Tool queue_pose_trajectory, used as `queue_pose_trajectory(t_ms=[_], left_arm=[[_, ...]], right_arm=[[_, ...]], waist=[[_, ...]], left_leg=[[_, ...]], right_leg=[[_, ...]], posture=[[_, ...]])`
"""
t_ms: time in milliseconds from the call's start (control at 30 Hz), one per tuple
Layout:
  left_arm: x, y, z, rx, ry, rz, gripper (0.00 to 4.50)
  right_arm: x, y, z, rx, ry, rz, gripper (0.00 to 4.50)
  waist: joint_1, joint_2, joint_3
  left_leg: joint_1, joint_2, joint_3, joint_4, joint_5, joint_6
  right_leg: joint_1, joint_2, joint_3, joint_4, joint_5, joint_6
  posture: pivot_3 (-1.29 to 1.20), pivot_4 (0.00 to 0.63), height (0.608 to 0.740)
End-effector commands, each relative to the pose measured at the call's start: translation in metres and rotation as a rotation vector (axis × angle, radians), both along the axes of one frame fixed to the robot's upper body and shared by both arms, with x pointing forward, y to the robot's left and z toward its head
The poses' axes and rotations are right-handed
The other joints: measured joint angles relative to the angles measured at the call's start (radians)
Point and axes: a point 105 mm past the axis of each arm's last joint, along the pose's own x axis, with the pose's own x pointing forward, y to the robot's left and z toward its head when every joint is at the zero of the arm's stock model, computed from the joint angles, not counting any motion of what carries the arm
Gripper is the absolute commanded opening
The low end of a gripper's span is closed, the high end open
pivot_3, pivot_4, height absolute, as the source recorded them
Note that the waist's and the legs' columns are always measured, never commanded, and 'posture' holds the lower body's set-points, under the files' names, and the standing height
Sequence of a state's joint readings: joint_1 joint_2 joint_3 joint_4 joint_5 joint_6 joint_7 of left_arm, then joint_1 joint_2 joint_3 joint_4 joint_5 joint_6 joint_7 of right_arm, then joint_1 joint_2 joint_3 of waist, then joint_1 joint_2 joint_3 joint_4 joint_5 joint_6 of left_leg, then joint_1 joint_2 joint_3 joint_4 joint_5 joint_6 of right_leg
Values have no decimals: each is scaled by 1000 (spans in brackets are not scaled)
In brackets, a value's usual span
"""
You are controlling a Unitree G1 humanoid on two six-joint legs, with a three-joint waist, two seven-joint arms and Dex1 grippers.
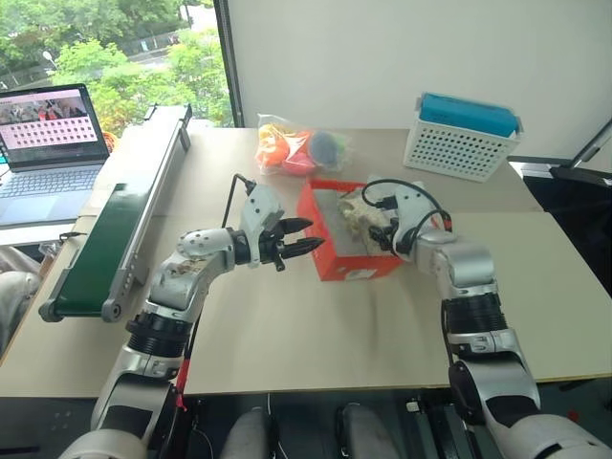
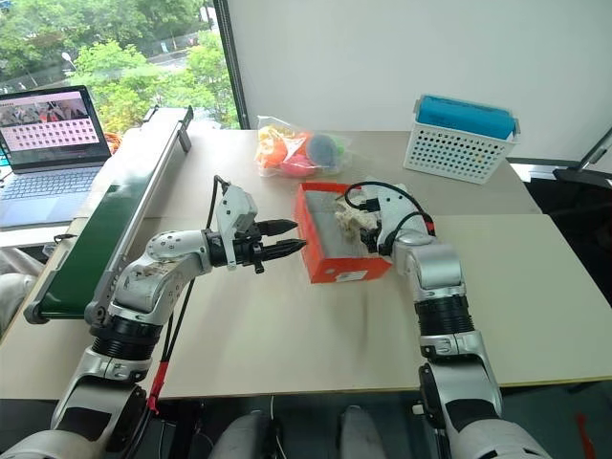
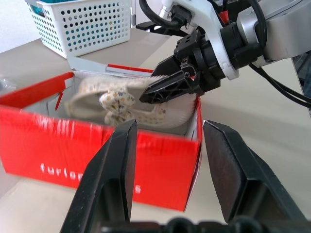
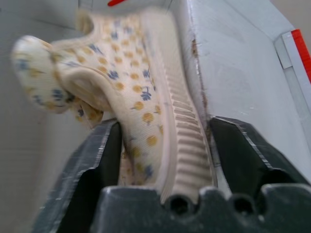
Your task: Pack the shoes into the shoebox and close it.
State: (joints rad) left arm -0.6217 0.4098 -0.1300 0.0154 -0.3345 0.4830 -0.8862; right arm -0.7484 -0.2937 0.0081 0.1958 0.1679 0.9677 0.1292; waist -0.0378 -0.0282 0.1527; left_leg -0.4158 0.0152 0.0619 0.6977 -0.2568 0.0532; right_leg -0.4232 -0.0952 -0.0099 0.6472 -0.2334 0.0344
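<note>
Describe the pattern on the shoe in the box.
Cream knit shoe dotted with small yellow and blue flower prints, ribbed pale sole; clearest in the right wrist view.

Both head views look forward and down over the table (image 1: 287,335) from above. The left wrist view looks level and close at the red box (image 3: 97,155); the right wrist view sits inside it, against a shoe (image 4: 146,107).

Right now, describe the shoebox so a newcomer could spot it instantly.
On the beige table, look mid-table between the two robot arms, just in front of a clear bag of orange and pink items. The shoebox is the open orange-red carton with a cream shoe inside, unlike the white perforated basket behind.
</note>
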Motion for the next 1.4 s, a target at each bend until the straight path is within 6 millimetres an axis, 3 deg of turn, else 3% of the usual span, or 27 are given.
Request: queue_pose_trajectory(t_ms=[33, 333, 467, 633, 767, 900, 1033, 1133, 1267, 1367, 1400], left_arm=[[-1, -2, 12, -16, -52, -13, 2281], [1, -3, 12, -22, -50, -9, 2281], [22, 12, 16, -84, -49, 138, 2281], [45, 38, 27, -173, -81, 369, 2281], [54, 62, 32, -231, -107, 550, 2281], [60, 81, 35, -251, -136, 688, 2281], [67, 102, 31, -220, -146, 793, 2281], [73, 125, 25, -224, -134, 885, 2281], [77, 157, 11, -231, -82, 1000, 3422], [76, 172, 8, -228, -87, 1034, 4418], [76, 177, 7, -220, -85, 1044, 4464]], right_arm=[[-7, 11, -14, 32, 70, 38, 3448], [-8, 29, 21, 83, -13, 96, 3448], [-16, 37, 44, 188, -41, 137, 3448], [-25, 10, 59, 230, -87, 72, 3448], [-39, -28, 78, 237, -179, -6, 3448], [-59, -38, 93, 224, -283, 50, 3448], [-90, -41, 86, 165, -318, 174, 3448], [-104, -50, 68, 161, -288, 187, 3448], [-113, -39, 51, 235, -277, 233, 4491], [-120, -10, 45, 267, -269, 376, 4500], [-120, -3, 44, 269, -269, 405, 4500]], waist=[[0, 0, 0], [0, 0, 0], [0, 0, 0], [9, 0, 0], [29, 0, 0], [38, 0, 0], [41, 0, 0], [37, 0, 0], [32, 0, 0], [29, 0, 0], [29, 0, 0]], left_leg=[[0, 0, 0, 0, 0, 0], [0, 0, 0, 0, 0, 0], [-1, 0, 0, 0, 0, 0], [-6, 0, -1, -1, 1, -1], [-8, -1, -1, 0, 0, 0], [-9, -2, -1, 0, 0, 0], [-8, -2, -1, 0, 0, 0], [-6, -1, -1, 0, 0, 0], [-4, -1, -1, 0, 0, 0], [-5, -1, -1, 0, 0, 0], [-5, -1, -1, 0, 0, 0]], right_leg=[[0, 0, 0, 0, 0, 0], [0, 0, 0, 0, 0, 0], [-1, 0, 0, 0, 0, 0], [-5, -1, -1, 1, 0, 0], [-6, -2, -3, 1, 0, 0], [-6, -3, -3, 0, 0, 0], [-6, -2, -3, -1, 0, 0], [-5, -1, -2, -3, 0, 0], [-3, -1, -2, -3, 0, 0], [-3, -1, -2, -3, 0, 0], [-3, -1, -2, -3, 0, 0]], posture=[[0, 150, 705], [0, 150, 705], [0, 150, 705], [0, 150, 705], [0, 150, 705], [0, 150, 705], [0, 150, 705], [0, 150, 705], [0, 150, 705], [0, 150, 705], [0, 150, 705]])
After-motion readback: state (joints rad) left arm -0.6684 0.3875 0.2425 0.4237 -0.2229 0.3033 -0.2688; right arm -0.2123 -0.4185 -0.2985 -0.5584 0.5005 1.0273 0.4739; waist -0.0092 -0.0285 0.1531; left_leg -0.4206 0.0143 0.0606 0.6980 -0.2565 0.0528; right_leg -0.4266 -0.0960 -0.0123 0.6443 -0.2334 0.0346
